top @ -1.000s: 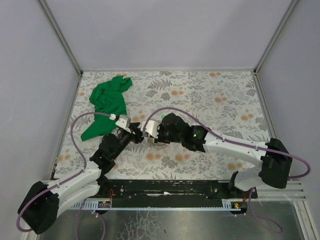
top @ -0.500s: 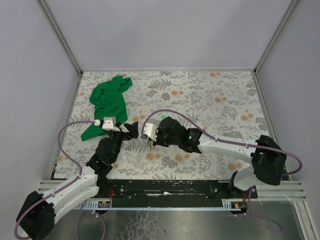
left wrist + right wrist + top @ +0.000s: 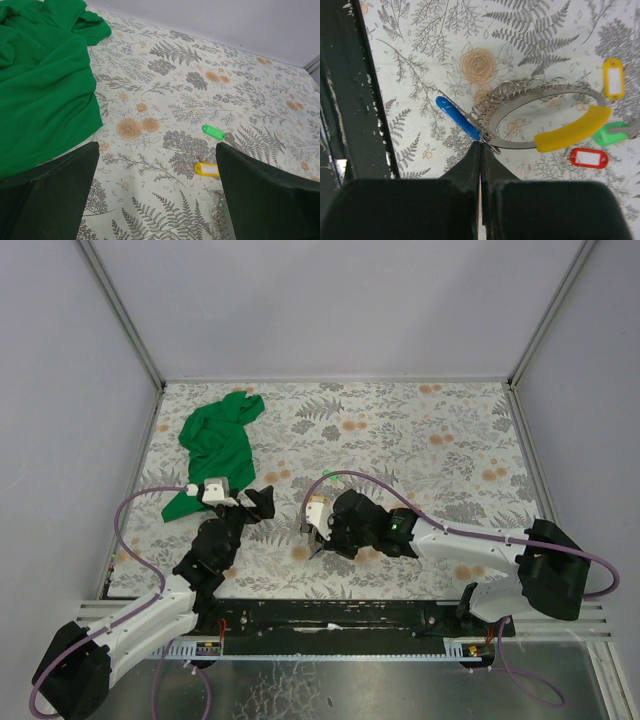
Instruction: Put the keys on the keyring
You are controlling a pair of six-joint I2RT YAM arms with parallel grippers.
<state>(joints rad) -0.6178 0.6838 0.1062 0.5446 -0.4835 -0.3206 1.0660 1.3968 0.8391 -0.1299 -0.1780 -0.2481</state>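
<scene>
Far left: green cloth point(image 3: 45, 85), bunched, well apart from the work.

Left gripper point(image 3: 156, 147): jaws at full spread, empty, well above the patterned table point(image 3: 165, 80).

- Green-tagged key point(image 3: 214, 132) and yellow-tagged key point(image 3: 207, 170) flat on the table, near each other, ahead of the jaws and off-centre, close to one finger.
- Before closing, shift sideways until one tag sits centred in the gap.
- Descend squarely.
- Pinch the tag across its narrow sides, leaving the metal end free for threading.

Right gripper point(image 3: 480, 145): fully closed, pinching the keyring point(image 3: 517, 145) at its near rim, just beside the blue tag point(image 3: 456, 116).

- Hold the ring steady and level.
- Avoid dragging the red tag point(image 3: 589, 157), just outside the ring's far side.
</scene>
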